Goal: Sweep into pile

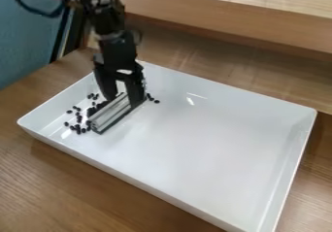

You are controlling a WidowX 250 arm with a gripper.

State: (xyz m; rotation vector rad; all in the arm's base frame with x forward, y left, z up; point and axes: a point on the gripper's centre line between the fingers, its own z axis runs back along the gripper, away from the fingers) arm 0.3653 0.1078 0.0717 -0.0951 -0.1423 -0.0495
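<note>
- Camera view: the claw [123, 100] hangs down over the work, its two fingers parted by part of their span, with the upper end of a slotted aluminium bar [110, 114] between them; it does not have hold of it.
- Just below the claw, the bar slants down to the left, low on the tray floor, so it serves as the sweeper.
- Left of the claw, small dark beans [78, 125] lie loosely scattered, some bunched close along the bar's left side.
- Just right of the claw, a few stray beans [157, 102] sit past the bar's upper end.
- Around and under all this is the white tray [194, 148], stretching well off to the right, on a wooden table [65, 192].
- Step in hand, as I judge it: leaving the bar on the tray and drawing the claw away. Any further stroke would call for the bar kept low and level against the loose beans, then a pass from beyond the strays.
</note>
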